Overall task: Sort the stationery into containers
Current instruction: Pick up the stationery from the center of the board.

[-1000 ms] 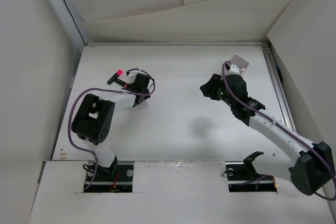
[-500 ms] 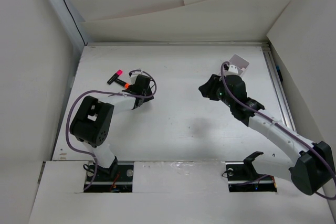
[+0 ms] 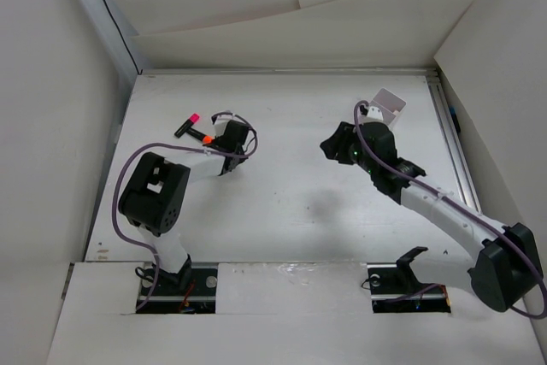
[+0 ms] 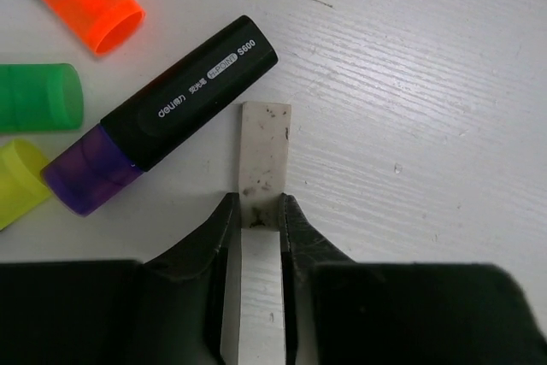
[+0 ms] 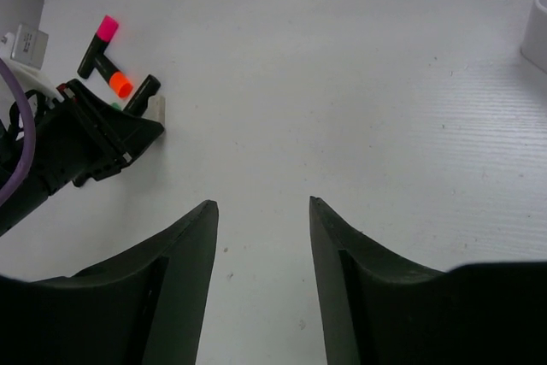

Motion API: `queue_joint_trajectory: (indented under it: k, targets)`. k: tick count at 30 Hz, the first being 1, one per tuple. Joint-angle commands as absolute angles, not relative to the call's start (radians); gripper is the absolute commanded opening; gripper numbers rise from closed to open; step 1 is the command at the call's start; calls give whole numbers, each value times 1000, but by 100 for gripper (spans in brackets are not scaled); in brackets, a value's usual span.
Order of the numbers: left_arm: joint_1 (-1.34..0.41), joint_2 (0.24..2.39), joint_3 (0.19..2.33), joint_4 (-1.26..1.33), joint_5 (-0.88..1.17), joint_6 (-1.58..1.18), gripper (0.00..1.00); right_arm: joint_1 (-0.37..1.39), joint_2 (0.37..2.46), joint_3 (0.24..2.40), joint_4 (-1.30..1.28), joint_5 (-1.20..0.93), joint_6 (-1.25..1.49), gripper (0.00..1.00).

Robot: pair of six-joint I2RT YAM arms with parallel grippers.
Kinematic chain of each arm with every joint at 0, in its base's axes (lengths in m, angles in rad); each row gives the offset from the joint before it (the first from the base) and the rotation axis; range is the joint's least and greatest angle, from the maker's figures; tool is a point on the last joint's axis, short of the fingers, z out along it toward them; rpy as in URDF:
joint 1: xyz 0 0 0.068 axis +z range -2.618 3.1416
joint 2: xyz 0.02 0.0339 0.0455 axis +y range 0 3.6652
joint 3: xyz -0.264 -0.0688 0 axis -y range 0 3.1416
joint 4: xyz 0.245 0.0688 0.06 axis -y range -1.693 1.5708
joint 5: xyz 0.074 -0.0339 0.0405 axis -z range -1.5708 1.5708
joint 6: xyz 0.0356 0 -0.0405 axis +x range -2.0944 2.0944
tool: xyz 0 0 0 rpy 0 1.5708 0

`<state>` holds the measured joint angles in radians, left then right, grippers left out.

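In the left wrist view my left gripper [image 4: 259,203] is shut on a white, smudged eraser [image 4: 264,147] lying flat on the table. Beside it lie a black highlighter with a purple cap [image 4: 167,108], an orange cap [image 4: 88,0], a green cap [image 4: 38,97] and a yellow cap [image 4: 17,183]. From above, a pink-capped marker [image 3: 186,124] and an orange one [image 3: 205,137] lie just left of that gripper [image 3: 219,139]. My right gripper [image 5: 263,204] hangs open and empty over bare table. The white container [image 3: 390,102] stands behind the right arm.
Purple cables loop over both arms [image 3: 128,168]. White walls enclose the table on the left, back and right. A metal rail [image 3: 453,147] runs along the right edge. A corner of the container [image 5: 537,36] shows at the far right of the right wrist view.
The left gripper's jaws have closed onto the eraser beside the markers. The right arm has shifted slightly to the left, jaws still apart.
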<state>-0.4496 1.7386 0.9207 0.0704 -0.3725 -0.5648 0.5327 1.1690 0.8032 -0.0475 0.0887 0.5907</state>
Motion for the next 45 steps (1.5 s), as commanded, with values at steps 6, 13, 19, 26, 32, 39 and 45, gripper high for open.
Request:
queue_joint_trajectory:
  k: [6,13,19,26,32,39,45]
  targets:
    - [-576,1628,888,66,-386,-528,3,529,1227,844,12,-38,560,75]
    - [-783,1533,841,124,-387,-491,3,520,1308,864,32,-166,560,79]
    - [-821,1447,746,319,-215,-445,5,465,1289,842,63,-210,571,79]
    - [-821,1342,649,475,-31,-383,7,442,1354,833,104,-320,589,77]
    - [-821,1313,606,557,72,-362,8,451,1431,854,135,-402,600,75]
    - [-821,1348,630,578,118,-341,10,460,1459,864,163,-442,612,71]
    - [-821,1371,640,598,143,-341,10,460,1488,864,183,-489,612,56]
